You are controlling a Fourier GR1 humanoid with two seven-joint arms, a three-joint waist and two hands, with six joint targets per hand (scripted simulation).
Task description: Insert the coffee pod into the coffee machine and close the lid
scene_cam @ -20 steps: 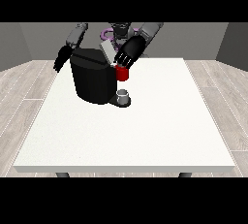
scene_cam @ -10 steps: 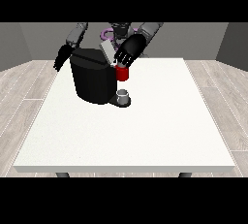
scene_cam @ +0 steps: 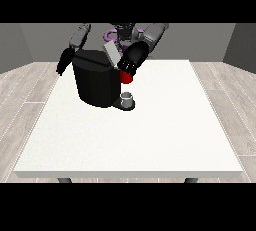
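The black coffee machine (scene_cam: 97,82) stands on the white table (scene_cam: 150,135) at the back left. Its grey lid (scene_cam: 112,53) is tilted up, open. The hand at the view's right (scene_cam: 131,60) hovers at the machine's upper front corner, right above a red thing at the machine (scene_cam: 127,78) and touching or nearly touching it. The hand at the view's left (scene_cam: 65,61) hangs beside the machine's far side with its fingers straight and holds nothing. A small grey thing (scene_cam: 128,98) sits on the machine's base, under the red thing.
The robot's torso and a purple part (scene_cam: 109,36) show behind the machine. The table's wide front and right areas hold nothing in view. Grey floor surrounds the table.
The hand at the view's right has come down a little towards the red thing and the lid. The hand at the view's left and the machine look unmoved.
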